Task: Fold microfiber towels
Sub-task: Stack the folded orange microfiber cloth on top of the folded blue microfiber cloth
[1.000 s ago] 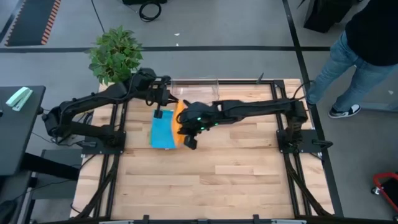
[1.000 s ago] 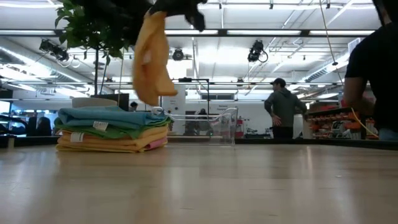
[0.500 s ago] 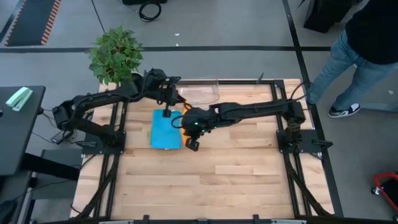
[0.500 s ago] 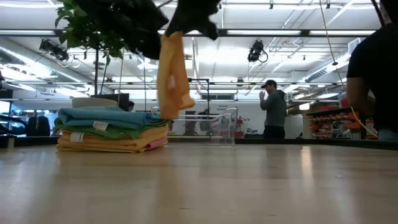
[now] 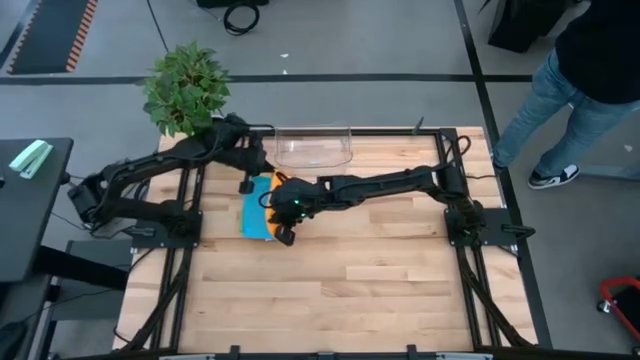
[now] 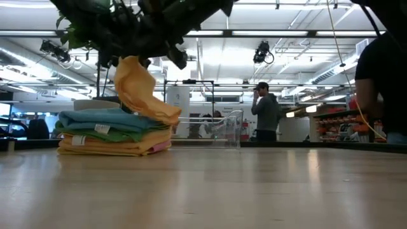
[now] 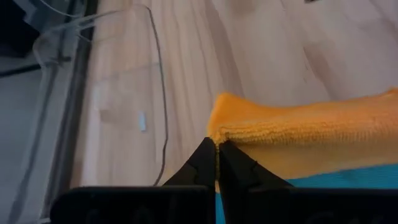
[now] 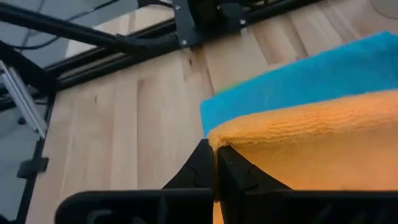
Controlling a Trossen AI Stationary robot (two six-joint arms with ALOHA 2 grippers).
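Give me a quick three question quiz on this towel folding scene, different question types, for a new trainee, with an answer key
1. True or false: both grippers are shut on the orange towel.
2. Multiple choice: which colour tops the stack under it? A) pink B) blue C) green
3. Fill in: the clear bin sits at the table's ____ edge, near the plant.

Key
1. True: the left gripper and right gripper each pinch a corner.
2. B: the blue towel.
3. Far.
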